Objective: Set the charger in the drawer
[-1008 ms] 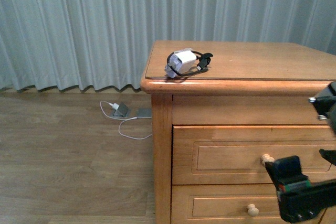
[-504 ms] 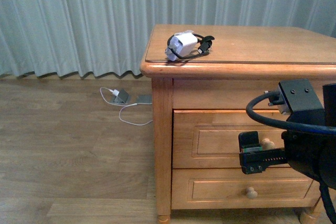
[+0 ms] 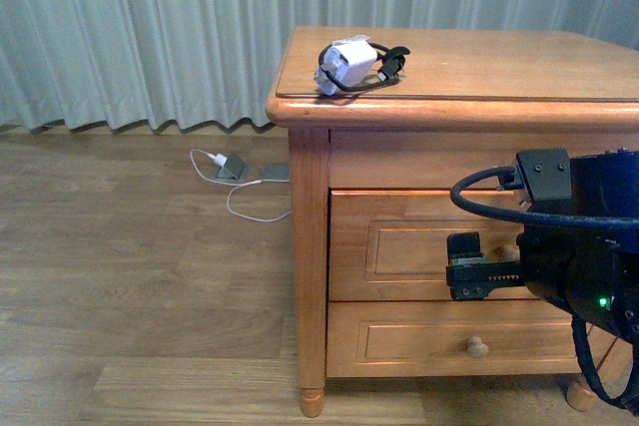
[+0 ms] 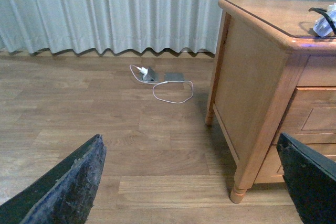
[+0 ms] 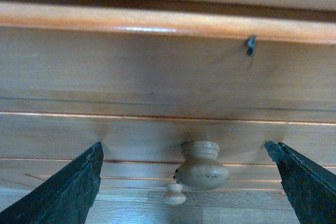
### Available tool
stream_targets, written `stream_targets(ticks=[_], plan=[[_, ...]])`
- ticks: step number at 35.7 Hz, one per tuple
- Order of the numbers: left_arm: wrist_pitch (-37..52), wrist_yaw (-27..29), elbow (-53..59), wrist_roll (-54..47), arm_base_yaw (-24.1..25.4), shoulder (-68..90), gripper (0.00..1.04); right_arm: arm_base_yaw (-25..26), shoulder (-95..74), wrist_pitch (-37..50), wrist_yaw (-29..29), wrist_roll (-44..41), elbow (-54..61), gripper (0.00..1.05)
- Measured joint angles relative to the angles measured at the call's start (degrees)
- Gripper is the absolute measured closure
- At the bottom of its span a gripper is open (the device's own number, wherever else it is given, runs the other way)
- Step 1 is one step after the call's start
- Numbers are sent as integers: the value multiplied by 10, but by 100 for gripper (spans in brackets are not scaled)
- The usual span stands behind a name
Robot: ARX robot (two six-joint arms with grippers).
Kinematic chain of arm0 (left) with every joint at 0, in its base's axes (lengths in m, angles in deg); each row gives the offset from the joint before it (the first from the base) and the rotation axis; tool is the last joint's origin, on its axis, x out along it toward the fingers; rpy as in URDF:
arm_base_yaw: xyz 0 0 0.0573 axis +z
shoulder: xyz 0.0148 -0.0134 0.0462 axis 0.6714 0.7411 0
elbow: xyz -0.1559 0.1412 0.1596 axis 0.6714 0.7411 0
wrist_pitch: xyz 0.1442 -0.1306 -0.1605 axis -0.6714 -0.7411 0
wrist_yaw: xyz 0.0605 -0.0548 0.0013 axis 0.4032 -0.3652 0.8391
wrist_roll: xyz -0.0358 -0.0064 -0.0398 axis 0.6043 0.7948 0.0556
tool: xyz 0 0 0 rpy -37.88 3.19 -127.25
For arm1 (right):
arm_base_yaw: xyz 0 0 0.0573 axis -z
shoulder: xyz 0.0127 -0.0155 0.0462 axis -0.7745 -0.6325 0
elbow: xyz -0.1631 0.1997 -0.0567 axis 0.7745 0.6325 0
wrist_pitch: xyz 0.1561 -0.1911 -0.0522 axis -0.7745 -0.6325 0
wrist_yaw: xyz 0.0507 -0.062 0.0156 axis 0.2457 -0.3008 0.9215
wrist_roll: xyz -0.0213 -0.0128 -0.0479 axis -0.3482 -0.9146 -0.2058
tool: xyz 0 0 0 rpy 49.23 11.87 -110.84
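The charger (image 3: 351, 65), a white cube in a coiled black cable, lies on the front left of the wooden cabinet's top (image 3: 479, 72); it also shows at the edge of the left wrist view (image 4: 325, 22). The upper drawer (image 3: 409, 246) is shut. My right gripper (image 3: 484, 264) is open right in front of it, with the round pale knob (image 5: 202, 169) between its fingers (image 5: 68, 192) and untouched. My left gripper (image 4: 190, 145) is open and empty over the floor, left of the cabinet.
A lower drawer (image 3: 419, 341) with its own knob (image 3: 478, 347) sits under the upper one. A white plug with a thin white cable and grey flat pieces (image 3: 232, 169) lies on the wooden floor near the grey curtain (image 3: 140, 37). The cabinet's front leg (image 3: 313, 401) stands at the left.
My right gripper has risen from the lower right and moved left to the upper drawer's knob. The view has pulled back, and more of the cabinet and floor shows.
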Motion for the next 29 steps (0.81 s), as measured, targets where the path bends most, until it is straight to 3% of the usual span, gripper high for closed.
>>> stream_targets(ticks=[14,29], plan=[[0,0,0,0,0,0,6,2,-16,3,-3,-2,-7,10],[0,0,0,0,0,0,6,2,-16,6,-8,-9,-7,69]])
